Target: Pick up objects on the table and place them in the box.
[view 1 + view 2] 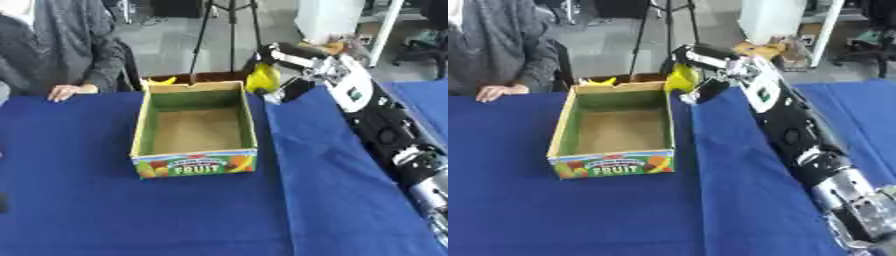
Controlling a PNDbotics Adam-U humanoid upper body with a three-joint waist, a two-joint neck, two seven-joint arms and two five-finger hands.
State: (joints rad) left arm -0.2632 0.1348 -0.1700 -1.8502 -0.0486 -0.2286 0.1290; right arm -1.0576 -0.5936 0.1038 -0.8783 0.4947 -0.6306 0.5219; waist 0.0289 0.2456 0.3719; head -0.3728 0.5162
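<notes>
An open cardboard fruit box with a green inner wall stands in the middle of the blue table, and nothing shows inside it. My right arm reaches in from the lower right to the box's far right corner. There my right hand is curled round a yellow rounded object, held just outside the corner at about rim height. A second yellow thing peeks up behind the box's far wall. A dark shape at the left edge may be my left hand.
A person sits at the table's far left with one hand resting on the cloth, away from the box. A tripod stands on the floor behind the table. Blue cloth spreads in front of the box.
</notes>
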